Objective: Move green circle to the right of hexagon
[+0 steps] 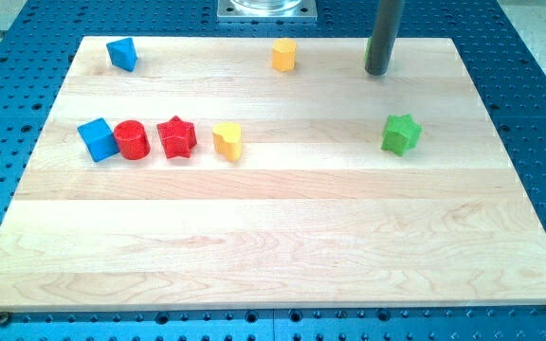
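Observation:
The yellow hexagon (283, 55) sits near the view's top, at the middle of the wooden board (273, 237). My tip (377, 72) rests on the board to the hexagon's right, near the top edge. A thin sliver of a green block (367, 55) shows at the rod's left edge. The rod hides most of it, so I cannot make out its shape. A green star (401, 134) lies below and slightly right of the tip.
A blue triangle-like block (121, 53) sits at the top left. A row at the left holds a blue cube (97, 139), a red circle (132, 139), a red star (176, 137) and a yellow heart (227, 140).

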Controlling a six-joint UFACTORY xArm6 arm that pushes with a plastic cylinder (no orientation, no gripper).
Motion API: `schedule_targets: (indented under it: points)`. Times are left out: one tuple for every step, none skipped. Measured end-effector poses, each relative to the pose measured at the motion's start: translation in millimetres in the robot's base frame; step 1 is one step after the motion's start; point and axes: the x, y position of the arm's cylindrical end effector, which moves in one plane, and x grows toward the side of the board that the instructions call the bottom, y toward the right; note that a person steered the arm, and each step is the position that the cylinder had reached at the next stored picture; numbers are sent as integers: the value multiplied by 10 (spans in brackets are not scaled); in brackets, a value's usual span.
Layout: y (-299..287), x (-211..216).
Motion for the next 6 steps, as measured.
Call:
schedule_targets:
  points:
    - [-66,38]
    - [-155,61]
    - [-155,69]
    - [-155,84]
    - [-155,116]
    - [-155,117]
